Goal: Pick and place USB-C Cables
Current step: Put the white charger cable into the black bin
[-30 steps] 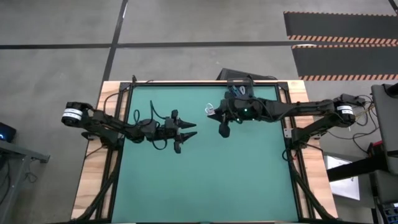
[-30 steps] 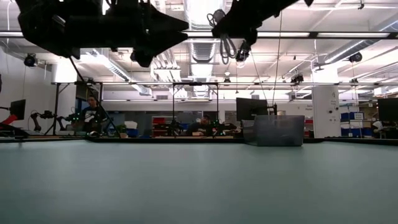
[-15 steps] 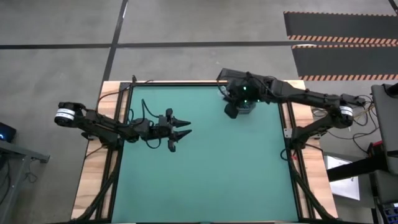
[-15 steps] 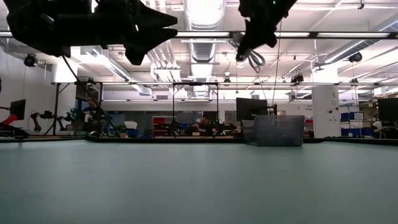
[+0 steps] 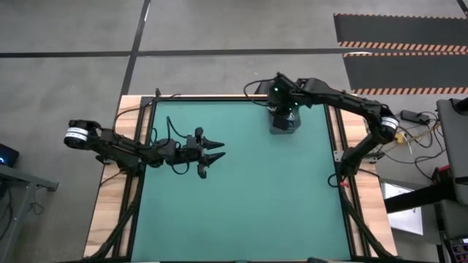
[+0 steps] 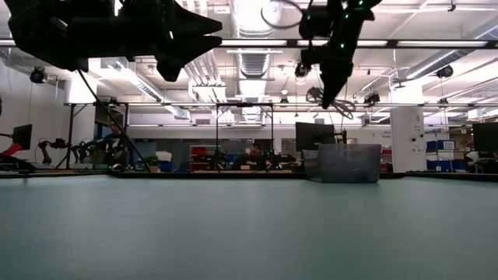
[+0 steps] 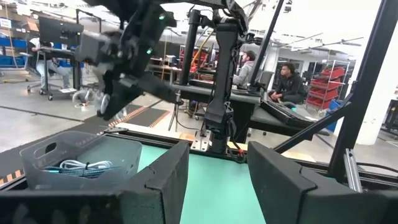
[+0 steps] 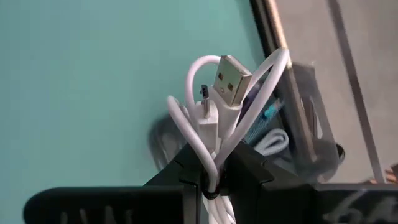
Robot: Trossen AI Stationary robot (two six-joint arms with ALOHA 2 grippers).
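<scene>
The right gripper [image 8: 214, 180] grips a white cable [image 8: 233, 106] above the clear bin [image 5: 285, 122] near the table's [image 5: 241, 197] far right corner. The left gripper [image 5: 208, 155] hovers partly open near the left edge.

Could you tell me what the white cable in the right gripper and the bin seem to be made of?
White cable: apparently smooth glossy plastic sheathing with a shiny metal plug shell. Bin: seemingly translucent, slightly frosted plastic; the cables inside show through its wall. The right gripper pinches the cable.
</scene>
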